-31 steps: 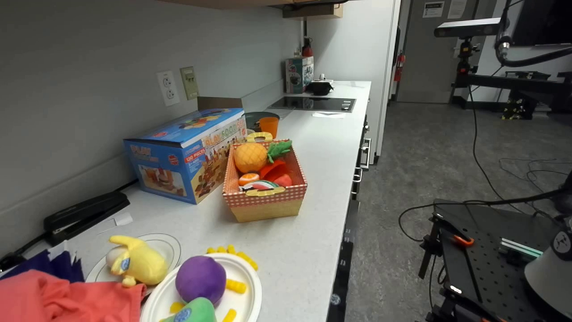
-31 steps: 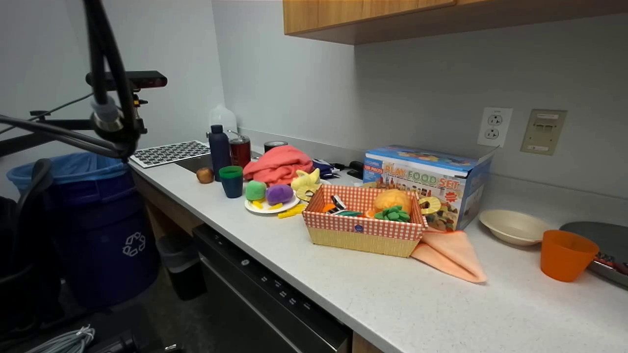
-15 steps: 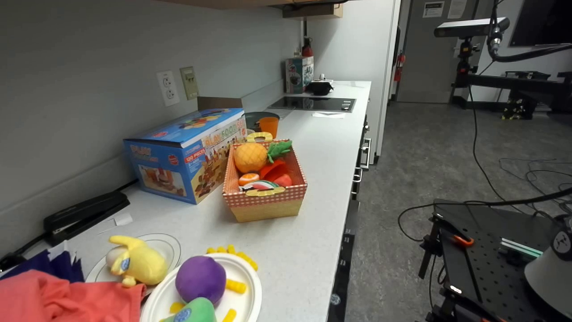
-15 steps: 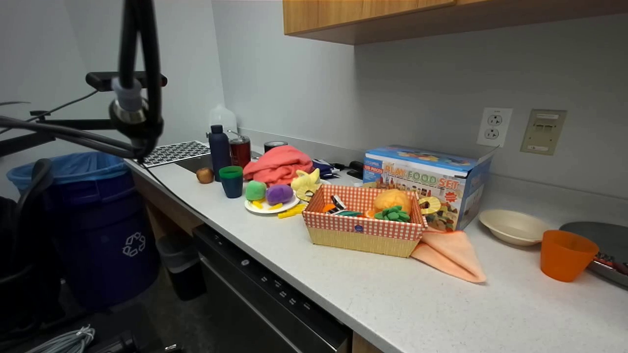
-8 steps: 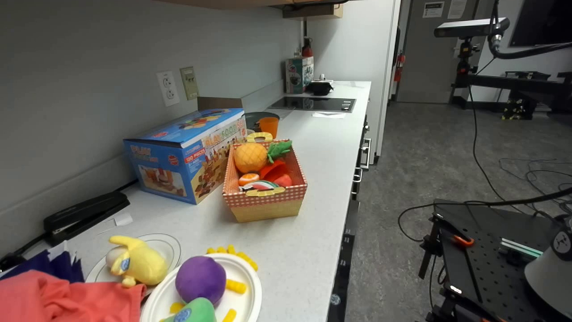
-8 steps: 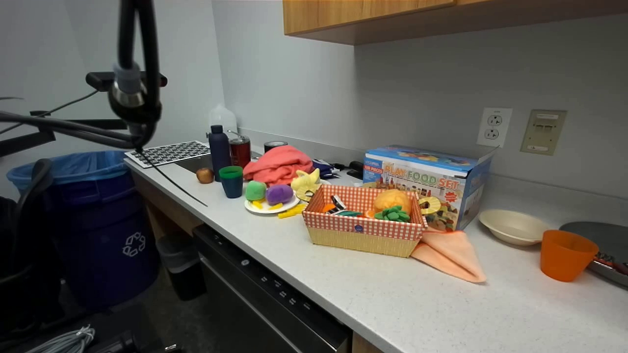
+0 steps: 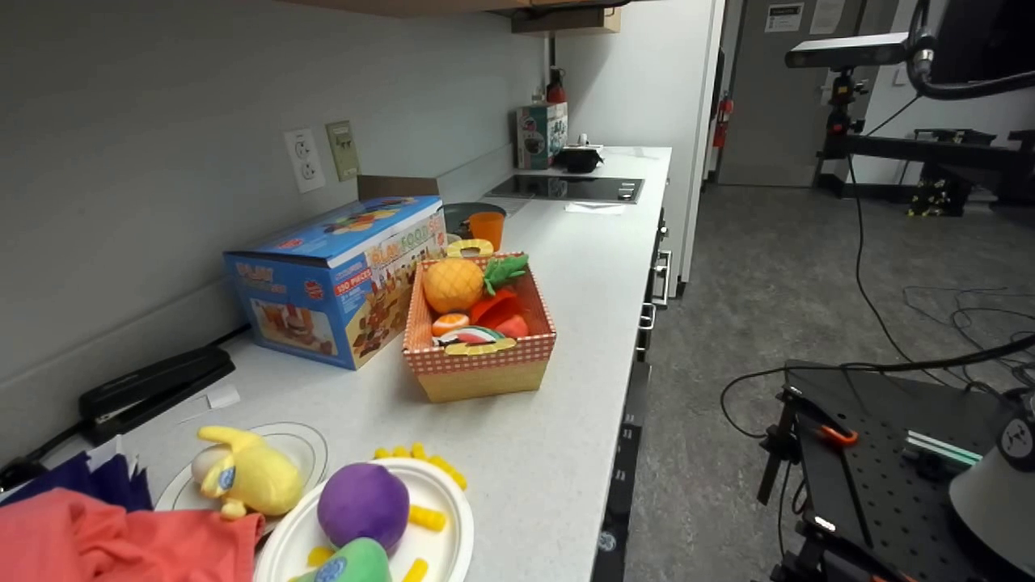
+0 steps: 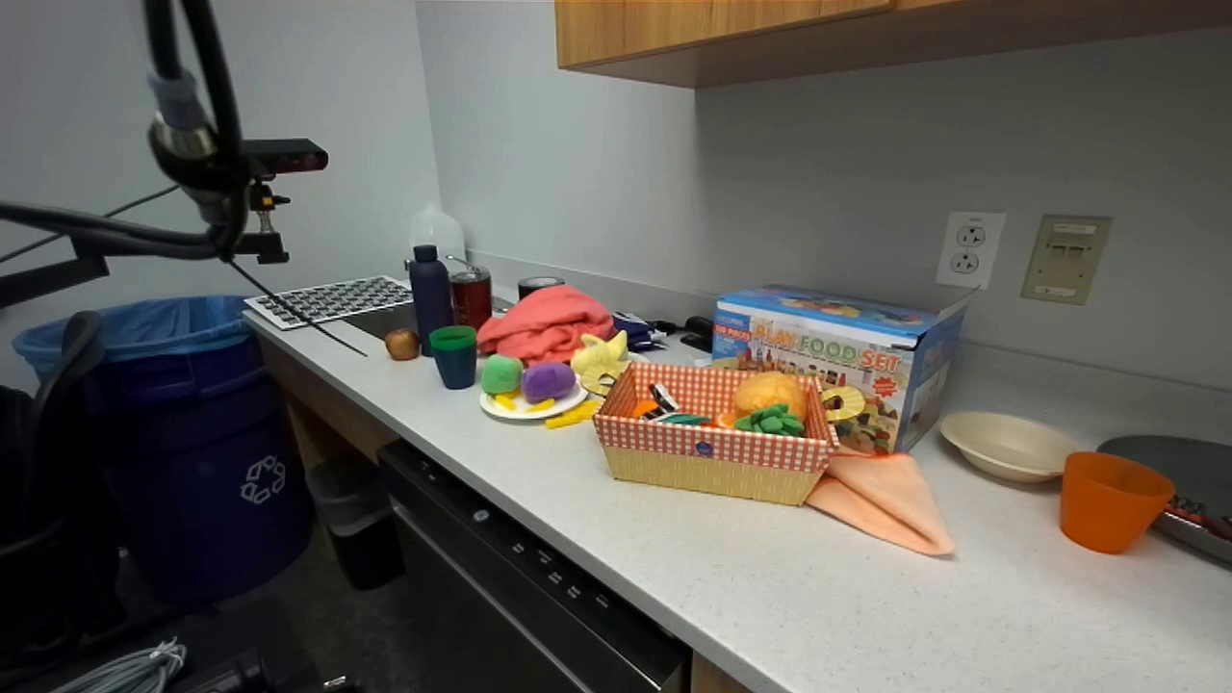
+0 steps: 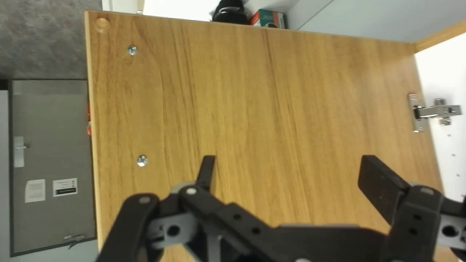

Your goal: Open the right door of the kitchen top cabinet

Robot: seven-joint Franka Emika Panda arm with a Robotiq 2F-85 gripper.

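The kitchen top cabinet (image 8: pixel 799 58) shows in both exterior views as wood along the top edge, mostly its underside (image 7: pixel 404 6). In the wrist view its right door (image 9: pixel 255 102) stands swung out, with the wooden inner face filling the picture. A metal hinge (image 9: pixel 433 111) joins it to the white cabinet interior (image 9: pixel 446 156); two screws (image 9: pixel 142 160) sit near the free edge. My gripper (image 9: pixel 289 159) is open before that inner face, with nothing between its fingers. Whether it touches the door cannot be told. Both exterior views leave the gripper out.
Below the cabinet, the white counter (image 8: pixel 731 549) bears a checked basket (image 8: pixel 717 462), a play food box (image 8: pixel 837 337) and an orange cup (image 8: pixel 1112 500). Black arm cables (image 8: pixel 192 144) hang near a stand-mounted camera (image 7: pixel 845 50). A cooktop (image 7: pixel 566 187) lies farther along.
The arm cables first moved right in an exterior view where they hang at upper left, then swung back left in the last half second. Counter objects have not moved.
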